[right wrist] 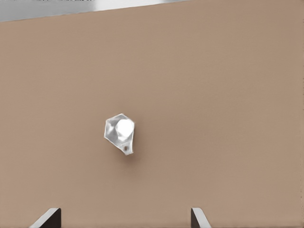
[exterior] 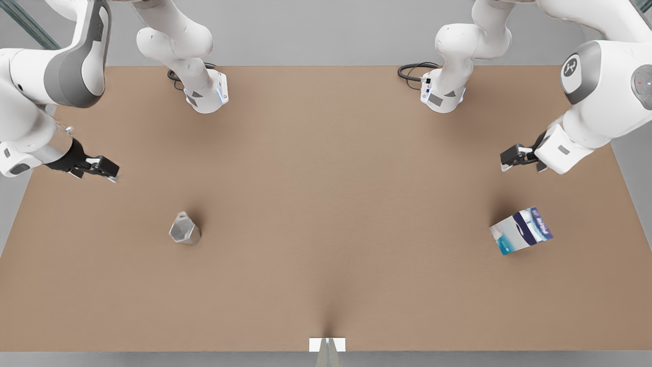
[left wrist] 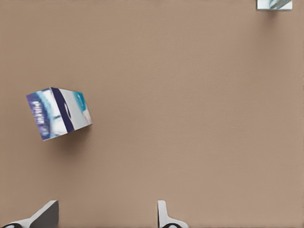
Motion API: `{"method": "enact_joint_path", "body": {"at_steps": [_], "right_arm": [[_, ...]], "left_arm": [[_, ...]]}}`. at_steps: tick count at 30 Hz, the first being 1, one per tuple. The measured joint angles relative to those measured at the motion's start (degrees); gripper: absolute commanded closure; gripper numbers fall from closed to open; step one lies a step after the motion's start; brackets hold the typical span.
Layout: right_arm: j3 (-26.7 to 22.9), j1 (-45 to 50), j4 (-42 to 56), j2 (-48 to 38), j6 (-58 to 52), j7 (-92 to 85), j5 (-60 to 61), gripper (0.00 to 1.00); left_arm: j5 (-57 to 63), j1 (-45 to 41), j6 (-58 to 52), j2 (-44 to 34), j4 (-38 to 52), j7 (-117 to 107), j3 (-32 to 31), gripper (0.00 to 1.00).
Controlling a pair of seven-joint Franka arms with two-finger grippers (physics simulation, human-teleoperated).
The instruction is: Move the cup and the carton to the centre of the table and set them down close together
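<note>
Cup (exterior: 184,229) stands at about 8 o'clock on the surface (exterior: 326,204), carton (exterior: 521,230) at about 4 o'clock, well apart. Left pincer (exterior: 512,157) hangs above the carton, right pincer (exterior: 102,168) above the cup; both are open wide and empty. Each should centre over its object, drop straight, and straddle the carton's narrow faces before closing.

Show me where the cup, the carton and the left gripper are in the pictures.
cup (exterior: 184,229): front view, on its faceted side.
carton (exterior: 522,230): front view, on its dark band.
left gripper (left wrist: 107,214): left wrist view, midway between its open fingertips.
</note>
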Motion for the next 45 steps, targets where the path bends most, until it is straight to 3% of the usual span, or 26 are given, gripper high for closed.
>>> {"method": "enact_joint_path", "body": {"at_steps": [2,6,17,35,45], "right_arm": [[0.1,-0.3,-0.2,0.3,0.0,0.2,0.0,0.00],[6.3,2.2,-6.0,0.5,3.2,0.3,-0.2,0.00],[11.8,0.9,-20.4,2.5,20.3,-1.8,-0.1,0.00],[11.6,0.9,-24.6,13.8,39.5,-11.5,-0.8,0.00],[11.3,0.4,-32.9,15.9,48.6,-11.5,-0.6,0.00]], "left_arm": [[0.0,0.2,0.1,0.2,0.1,-0.1,0.0,0.00],[0.0,0.3,-0.4,1.7,0.6,0.1,0.0,0.00],[0.1,0.8,-0.5,2.2,1.3,0.8,0.2,0.00],[0.4,0.8,-0.6,1.7,1.8,0.8,0.7,0.00],[0.4,0.8,-0.6,1.8,1.6,0.1,0.8,0.00]]}}
